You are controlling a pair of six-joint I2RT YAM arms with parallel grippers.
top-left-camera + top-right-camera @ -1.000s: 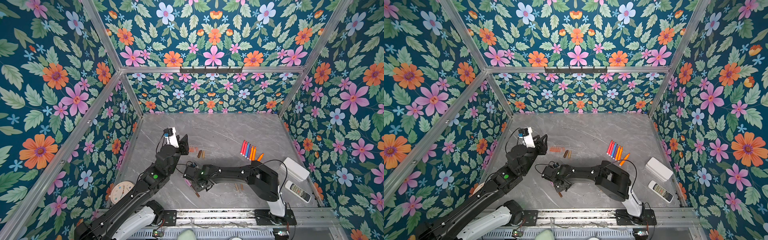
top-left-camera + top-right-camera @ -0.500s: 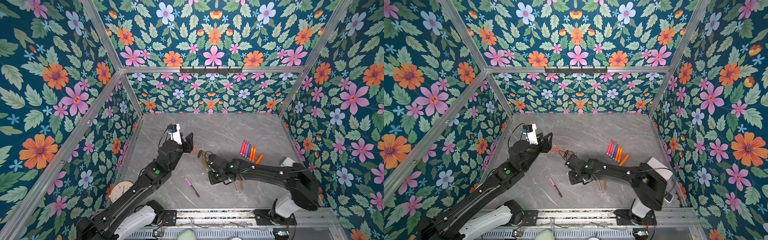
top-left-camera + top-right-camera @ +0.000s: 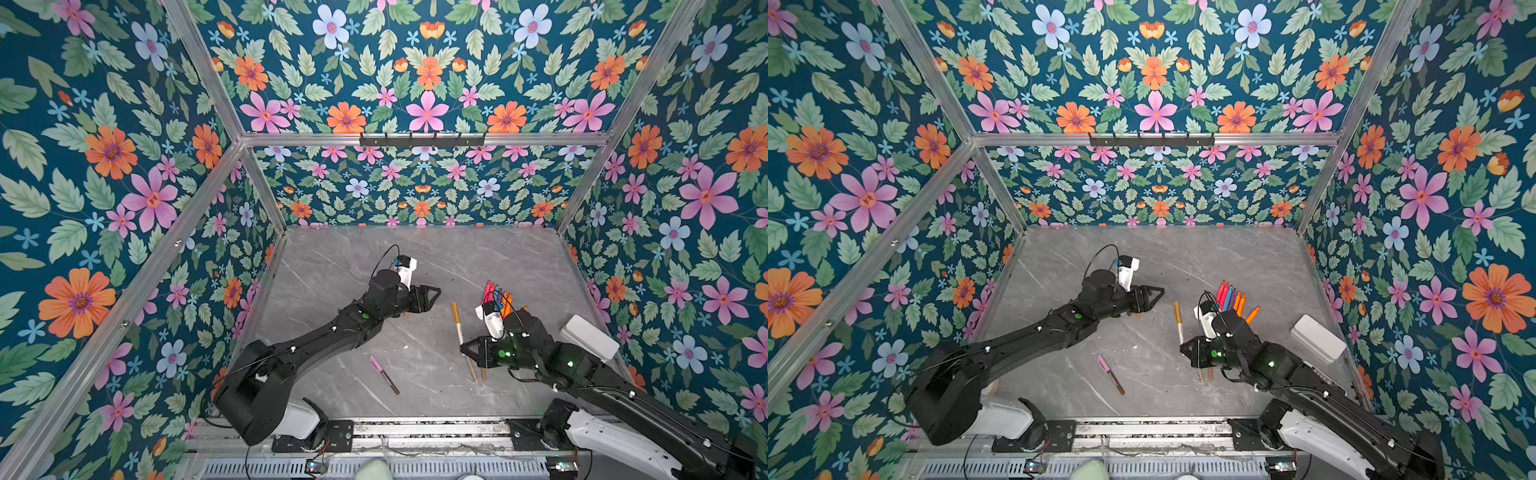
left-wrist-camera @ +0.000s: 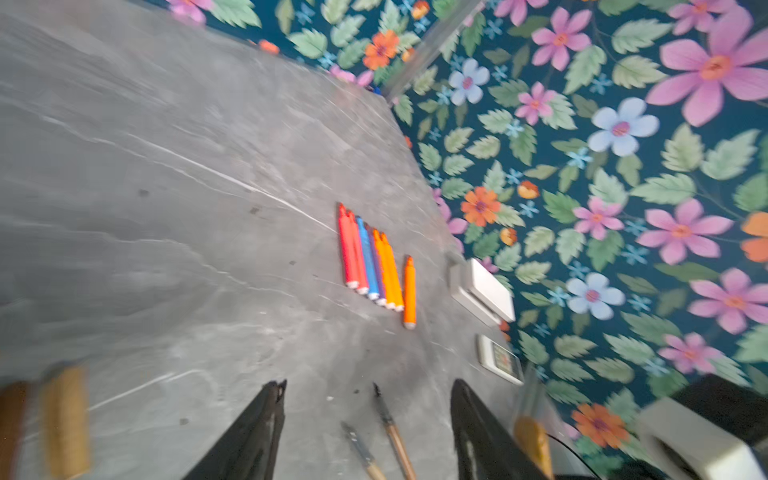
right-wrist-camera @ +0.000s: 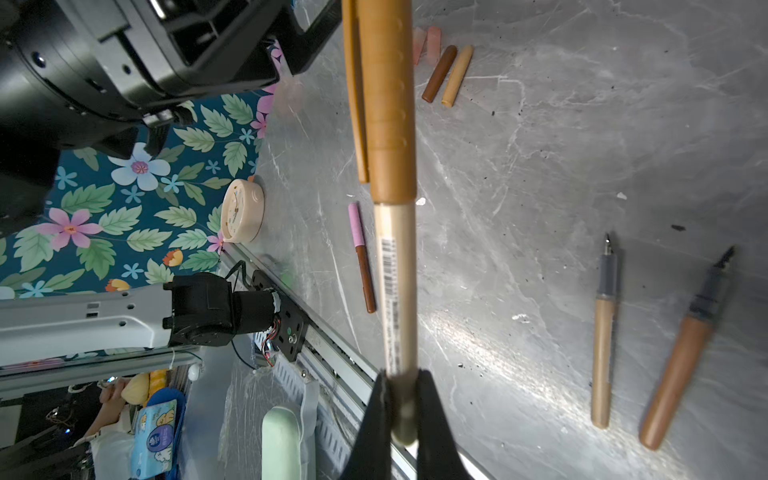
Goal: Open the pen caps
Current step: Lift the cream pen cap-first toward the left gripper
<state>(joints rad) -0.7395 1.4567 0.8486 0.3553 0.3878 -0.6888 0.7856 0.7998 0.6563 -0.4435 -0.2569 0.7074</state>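
Both top views: left gripper (image 3: 435,293), centre, jaws apart, empty; right gripper (image 3: 1184,349), lower right, clamped on a pen barrel (image 3: 460,337), gold cap (image 3: 455,311) fitted.
Left wrist: jaws spread, nothing between.
Right wrist: gold cap upper centre; two loose caps (image 5: 446,75) top; pink cap (image 5: 356,224) left of centre.

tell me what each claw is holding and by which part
The right claw is shut on the gold-capped pen, pinching the pale barrel's tail end, far from the cap. The left claw is open and holds nothing.
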